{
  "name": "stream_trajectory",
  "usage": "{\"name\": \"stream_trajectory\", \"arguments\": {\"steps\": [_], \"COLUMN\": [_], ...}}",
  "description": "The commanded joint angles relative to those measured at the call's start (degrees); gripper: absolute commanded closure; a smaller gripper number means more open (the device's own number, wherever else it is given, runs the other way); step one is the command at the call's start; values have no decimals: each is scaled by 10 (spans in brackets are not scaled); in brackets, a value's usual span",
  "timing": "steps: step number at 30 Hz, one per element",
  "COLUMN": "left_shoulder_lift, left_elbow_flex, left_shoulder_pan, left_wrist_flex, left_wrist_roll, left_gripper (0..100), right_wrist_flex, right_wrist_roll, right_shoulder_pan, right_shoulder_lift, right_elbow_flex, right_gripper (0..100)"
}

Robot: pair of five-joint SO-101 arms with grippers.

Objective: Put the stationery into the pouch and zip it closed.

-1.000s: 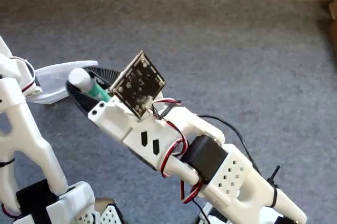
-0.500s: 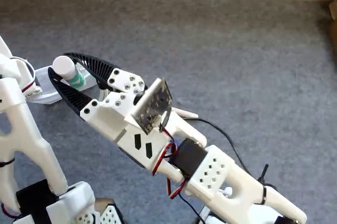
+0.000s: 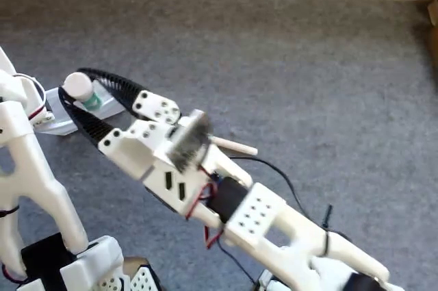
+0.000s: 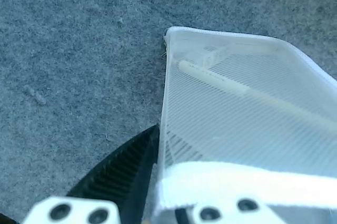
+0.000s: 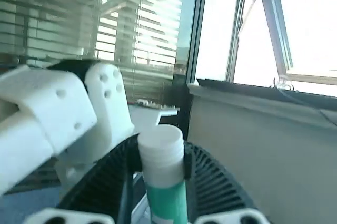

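Observation:
A white-capped green glue stick (image 3: 80,90) is clamped in my right gripper (image 3: 74,96), held above the carpet over the pouch's near end. The same glue stick (image 5: 163,182) stands upright between the black jaws of the right gripper (image 5: 160,155). The translucent white mesh pouch (image 3: 58,125) lies at the far left, with my left gripper (image 4: 162,147) shut on its edge. Inside the pouch (image 4: 237,124) lies a pale stick (image 4: 210,75). A cream pencil-like stick (image 3: 234,146) rests on the carpet beside the right arm.
Grey carpet (image 3: 308,65) covers the whole work area and stretches open to the right and back. The left arm's white body (image 3: 27,168) stands at the left edge, close to the right gripper. A pale wall runs along the far edge.
My right gripper has carried the glue stick leftward to the pouch and its wrist has rolled. The left arm and pouch have stayed put.

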State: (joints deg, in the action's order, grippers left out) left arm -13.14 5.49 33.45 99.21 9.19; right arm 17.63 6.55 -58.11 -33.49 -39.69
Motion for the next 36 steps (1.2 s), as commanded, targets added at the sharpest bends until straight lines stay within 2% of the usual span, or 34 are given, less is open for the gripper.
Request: {"name": "stream_trajectory", "arguments": {"steps": [1, 11, 30, 36], "left_shoulder_lift": [7, 7, 7, 7], "left_elbow_flex": [-8, -8, -28, -29], "left_shoulder_pan": [-10, -10, -9, -10], "left_wrist_flex": [5, 5, 1, 1], "left_wrist_roll": [7, 7, 6, 6], "left_gripper": [993, 993, 993, 993], "right_wrist_flex": [15, 172, 192, 280], "right_wrist_roll": [-5, -5, -5, -2], "right_shoulder_pan": [-7, -7, -5, -6], "right_shoulder_lift": [32, 111, 151, 151], "right_elbow_flex": [11, 12, 31, 35], "right_gripper": [993, 993, 993, 993]}}
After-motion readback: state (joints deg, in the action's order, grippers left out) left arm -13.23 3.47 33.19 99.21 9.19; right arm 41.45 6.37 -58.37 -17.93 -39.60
